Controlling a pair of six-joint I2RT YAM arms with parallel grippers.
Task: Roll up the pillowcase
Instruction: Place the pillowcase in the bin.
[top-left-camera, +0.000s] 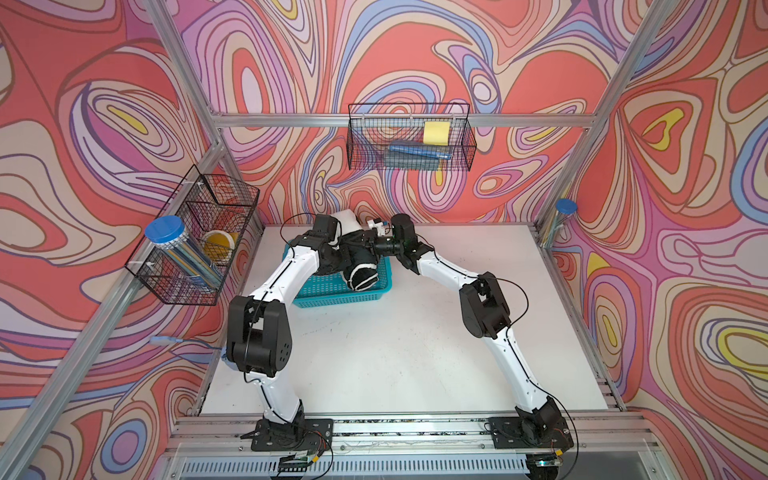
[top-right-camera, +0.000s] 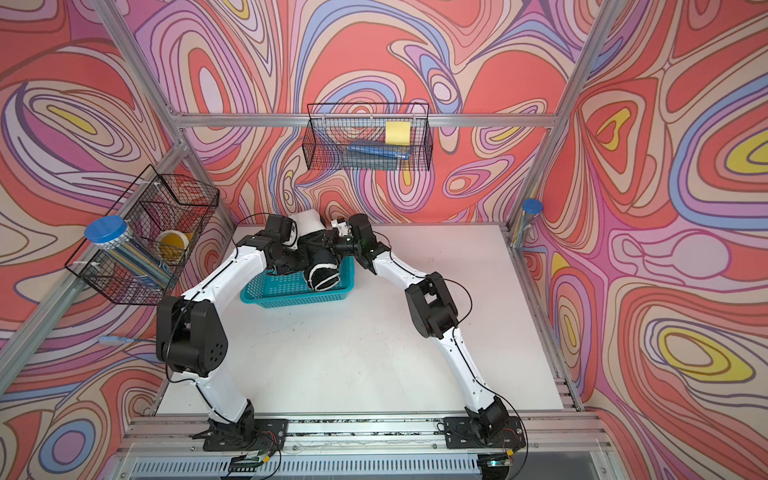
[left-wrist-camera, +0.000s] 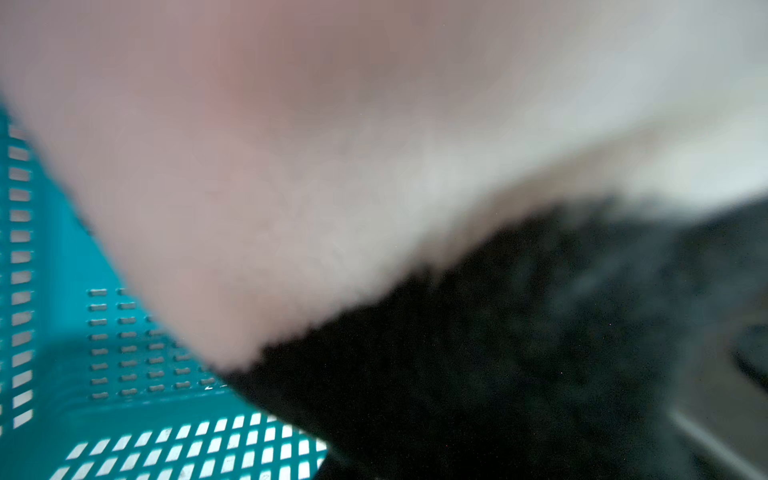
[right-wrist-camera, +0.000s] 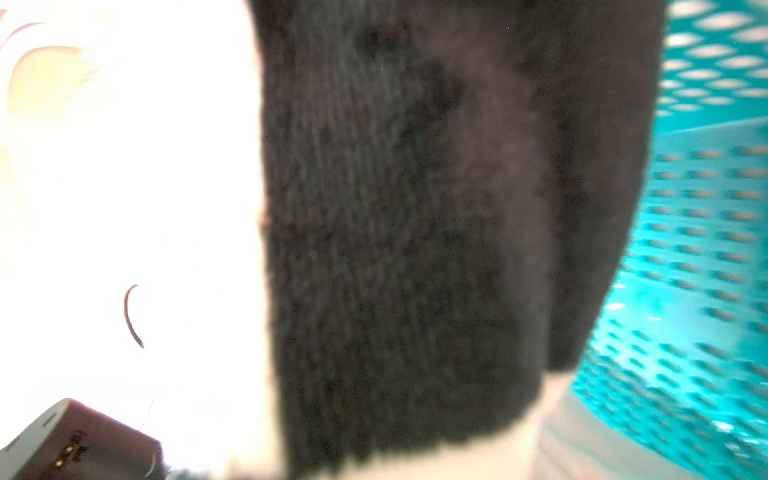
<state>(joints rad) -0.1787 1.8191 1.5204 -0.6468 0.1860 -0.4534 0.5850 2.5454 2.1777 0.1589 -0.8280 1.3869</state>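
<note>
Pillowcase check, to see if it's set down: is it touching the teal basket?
Cannot tell. In both top views the pillowcase overlaps the teal basket, but neither contact nor gap shows; the wrist views are blurred.

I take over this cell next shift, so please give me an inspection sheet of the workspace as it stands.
Surface: white table, faint scuffs, carries only the teal basket.
Job's things: pillowcase already rolled into a bundle, near end in the basket, white far end past its back edge.
Clutter: nothing seen loose on the table.
Grippers: left pincer and right pincer both at the roll; jaws hidden.
Cables: black leads loop off both arms; blue cable lies outside the table's left edge.
Surroundings: patterned walls; side wire basket holds a blue-lidded jar and yellow roll; back wire basket holds a yellow pad and blue item.
</note>
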